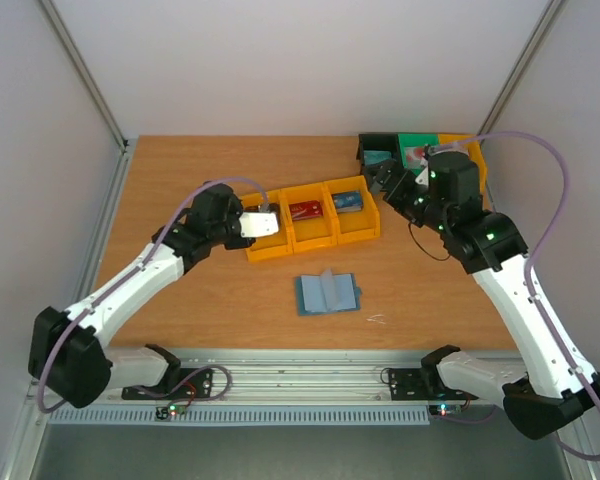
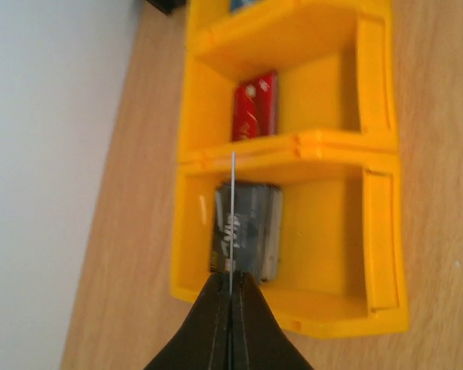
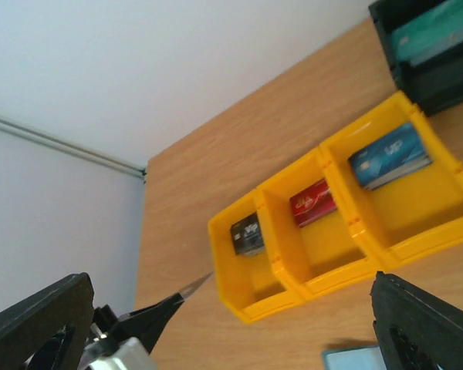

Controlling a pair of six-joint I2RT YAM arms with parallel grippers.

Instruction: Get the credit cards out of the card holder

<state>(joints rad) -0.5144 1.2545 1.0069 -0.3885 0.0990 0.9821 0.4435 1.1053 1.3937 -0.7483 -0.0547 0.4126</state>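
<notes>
Holder [image 1: 328,292] is lying open on the table [image 1: 210,300], sleeves up, just on the near side of the yellow bins [image 1: 270,252] and apart from both claws. Blue card [image 1: 347,201] is resting in the row's right bin, red card [image 1: 307,210] in the middle bin, grey card [image 2: 251,231] in the left bin. Left claw [image 2: 231,281] is hovering over that left bin, pinching a thin card [image 2: 232,200] edge-on above the grey one; its colour is not showing. Right claw [image 1: 390,180] is hanging past the row's right end, fingers spread wide, gripping nothing.
</notes>
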